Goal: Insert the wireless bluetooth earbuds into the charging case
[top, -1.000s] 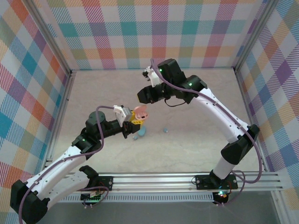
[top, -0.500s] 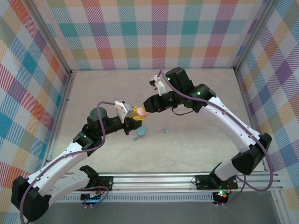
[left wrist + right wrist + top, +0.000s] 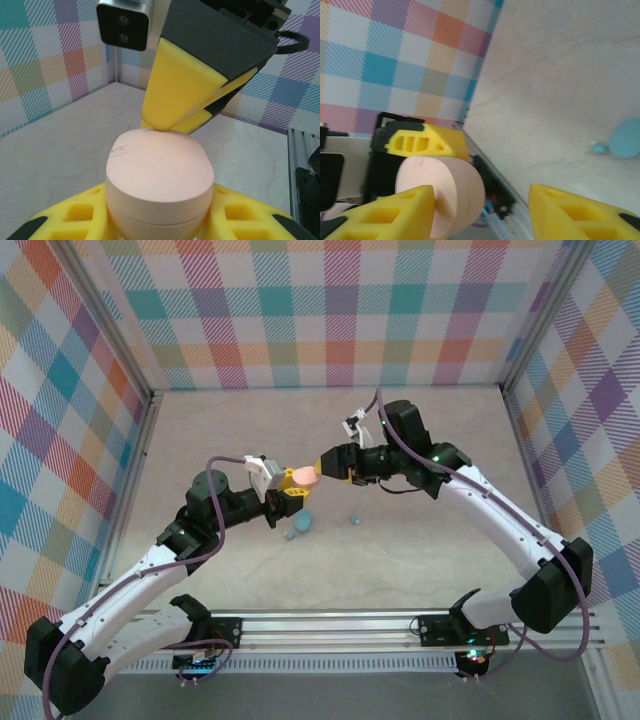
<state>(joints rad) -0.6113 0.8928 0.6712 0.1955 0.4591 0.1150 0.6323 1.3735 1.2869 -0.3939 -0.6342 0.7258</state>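
Left hand [image 3: 289, 489] is clamped on the pink case [image 3: 300, 476], holding it up off the tabletop [image 3: 420, 550]. Right hand [image 3: 324, 464] is at the case's top with its fingers partly open, one finger touching it. One blue earbud [image 3: 352, 518] sits loose on the tabletop, and another blue earbud [image 3: 289, 535] is just beside the blue case [image 3: 303, 523].

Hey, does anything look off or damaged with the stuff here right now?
One small thing: the pink case, clamped in the left gripper, has a faint dark scuff on its lid. Also, a blue earbud lies loose on the table.
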